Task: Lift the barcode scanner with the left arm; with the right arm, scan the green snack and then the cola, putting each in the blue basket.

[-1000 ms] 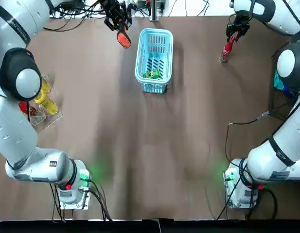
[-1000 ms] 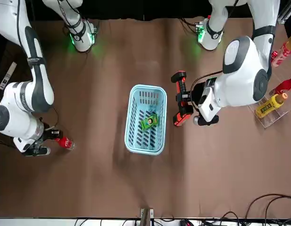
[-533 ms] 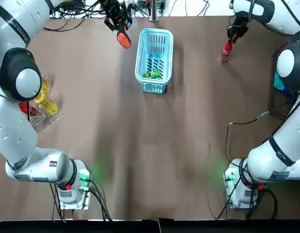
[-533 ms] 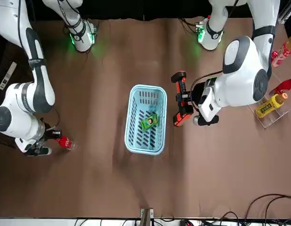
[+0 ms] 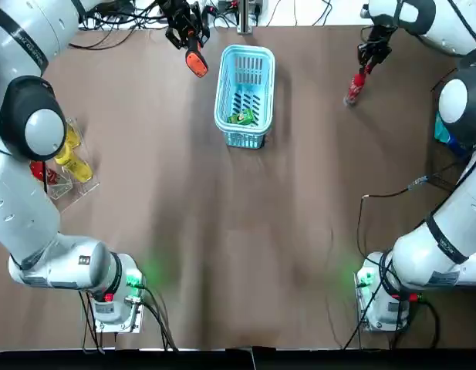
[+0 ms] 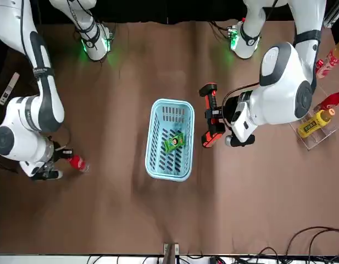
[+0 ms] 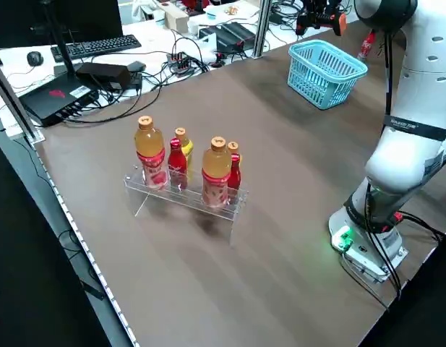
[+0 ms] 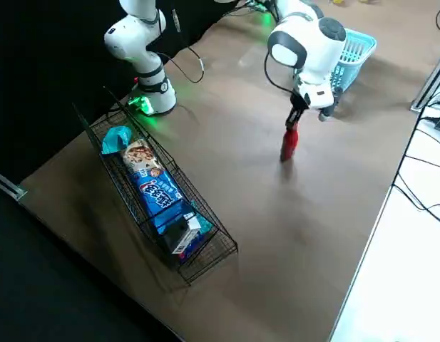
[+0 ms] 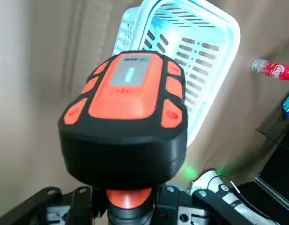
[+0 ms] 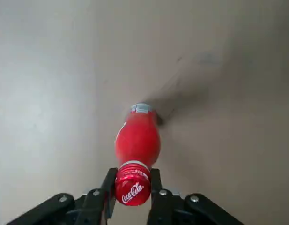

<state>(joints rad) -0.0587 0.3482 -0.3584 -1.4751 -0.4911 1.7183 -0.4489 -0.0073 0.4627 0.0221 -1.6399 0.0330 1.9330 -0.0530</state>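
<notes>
Right jaws: one cola point(image 5: 356, 85); left jaws: one scanner point(image 5: 195, 62); basket point(image 5: 248, 48): one snack point(image 5: 241, 117).

Counter point(image 5: 238, 231): matt brown, smooth, laminate-like. Blue basket point(image 5: 244, 48): slotted moulded plastic, slight sheen. Barcode scanner point(image 9: 130, 108): matt black plastic body, satin orange top panel and buttons. Cola bottle point(image 10: 137, 140): glossy red plastic, smooth red cap with white print. Green snack point(image 5: 242, 117): shiny film wrapper. Bottle rack point(image 7: 186, 196) at left: clear acrylic. Wire crate point(image 8: 205, 242) at right: thin black metal wire. Arm shells point(image 6: 284, 82): glossy white plastic.
</notes>
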